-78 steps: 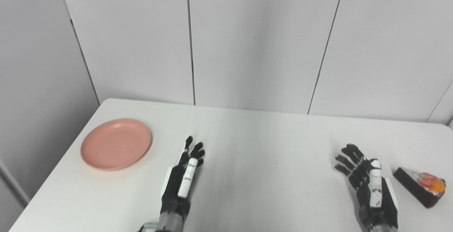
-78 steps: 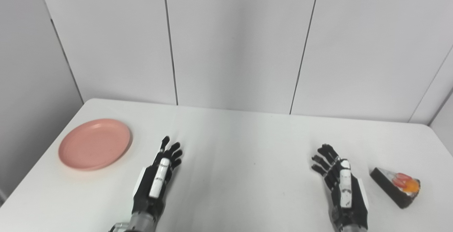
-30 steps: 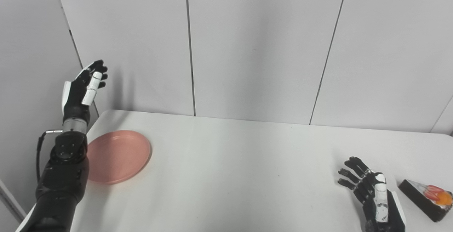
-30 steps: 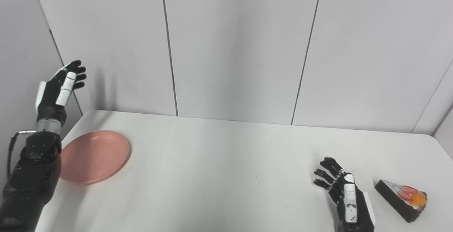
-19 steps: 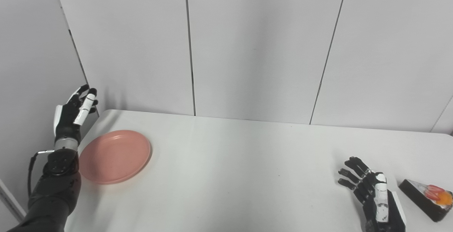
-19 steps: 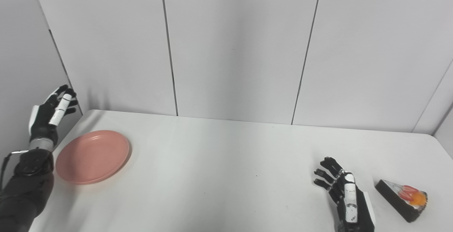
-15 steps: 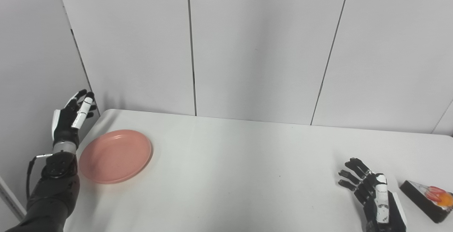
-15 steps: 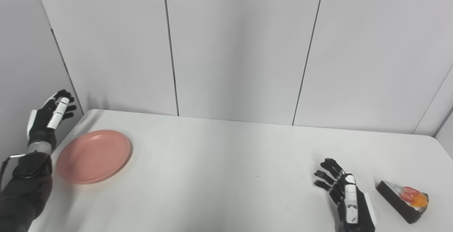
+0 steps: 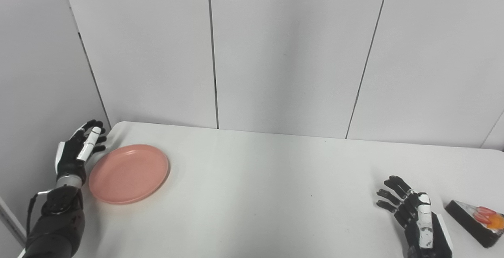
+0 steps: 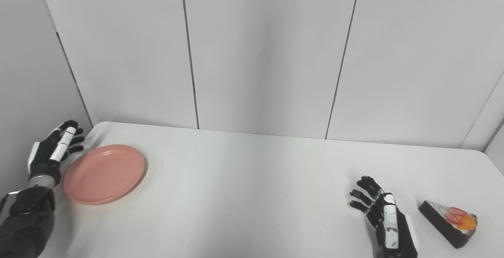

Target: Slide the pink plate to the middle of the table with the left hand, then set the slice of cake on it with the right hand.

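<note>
I have the pink plate lying flat at the far left of the white table, close to the left edge and well short of the middle. My left hand is just to the left of it, at the table's far left corner, fingers spread and pointing away from me, holding nothing. It sits right beside the plate's left rim; I cannot tell from either eye whether it touches the rim or is only next to it.

On the near right, my right hand rests low over the table, fingers loosely apart and slightly curled, empty. The slice of cake lies just to its right, near the table's right edge: a dark wedge with red and orange topping. There is a clear strip of table between the hand and the cake. Plate and cake are well apart, on opposite sides.
</note>
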{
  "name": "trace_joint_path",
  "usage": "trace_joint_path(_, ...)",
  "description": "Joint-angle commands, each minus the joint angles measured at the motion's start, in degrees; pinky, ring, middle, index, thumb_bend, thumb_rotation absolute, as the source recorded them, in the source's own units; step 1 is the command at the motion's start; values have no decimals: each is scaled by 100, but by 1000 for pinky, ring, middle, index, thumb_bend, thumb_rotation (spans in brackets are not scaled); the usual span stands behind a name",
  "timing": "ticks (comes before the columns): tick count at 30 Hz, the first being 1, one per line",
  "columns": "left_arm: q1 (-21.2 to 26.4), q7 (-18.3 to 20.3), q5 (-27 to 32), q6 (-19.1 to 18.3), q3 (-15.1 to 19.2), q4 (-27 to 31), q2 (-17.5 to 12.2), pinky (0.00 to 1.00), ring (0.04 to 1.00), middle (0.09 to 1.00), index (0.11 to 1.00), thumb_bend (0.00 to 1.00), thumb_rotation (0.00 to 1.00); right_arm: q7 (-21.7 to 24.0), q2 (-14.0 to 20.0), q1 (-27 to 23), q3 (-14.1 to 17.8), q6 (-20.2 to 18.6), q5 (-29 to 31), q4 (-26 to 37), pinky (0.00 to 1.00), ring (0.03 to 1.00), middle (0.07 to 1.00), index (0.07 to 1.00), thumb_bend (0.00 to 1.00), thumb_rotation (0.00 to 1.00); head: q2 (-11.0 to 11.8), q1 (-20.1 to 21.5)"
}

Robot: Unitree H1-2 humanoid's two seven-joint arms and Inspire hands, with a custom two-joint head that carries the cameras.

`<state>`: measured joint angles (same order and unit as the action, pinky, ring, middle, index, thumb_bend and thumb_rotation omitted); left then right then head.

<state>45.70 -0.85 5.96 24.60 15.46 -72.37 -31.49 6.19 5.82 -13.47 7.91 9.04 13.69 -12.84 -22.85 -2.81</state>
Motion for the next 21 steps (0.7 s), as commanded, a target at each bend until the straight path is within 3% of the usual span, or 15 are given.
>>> trace_joint_path(1, 111, -238, -151, 230, -114, 118, -149, 671, 723, 774, 819, 692, 727, 27, -101, 659, -38, -159, -4, -377, 713, 762, 824, 798, 896, 1000, -17, -15)
trace_joint_path(5, -7, -429, -272, 230, -263, 187, -69, 668, 722, 757, 806, 668, 745, 20, -84, 669, -44, -152, -33, -363, 708, 762, 826, 800, 892, 1000, -30, -26)
trace_joint_path(9, -42, -367, -210, 229, -257, 163, 2, 704, 751, 777, 828, 643, 747, 14, -99, 676, -29, -169, 0, -340, 709, 761, 823, 792, 890, 1000, -43, -3)
trace_joint_path(11, -55, -377, -227, 230, -277, 139, 19, 699, 740, 776, 829, 700, 751, -3, -110, 682, -31, -197, -1, -316, 712, 759, 822, 790, 892, 1000, -49, 14)
trace_joint_path(17, -149, -99, -32, 231, -140, 307, 150, 670, 721, 773, 811, 786, 715, -43, -128, 696, -67, -243, -58, -244, 718, 761, 824, 796, 890, 1000, -61, 59)
trace_joint_path(21, -244, 32, 13, 231, -119, 604, 287, 670, 733, 788, 826, 744, 730, -38, -139, 691, -74, -272, -54, -225, 721, 762, 827, 806, 870, 1000, -59, 78)
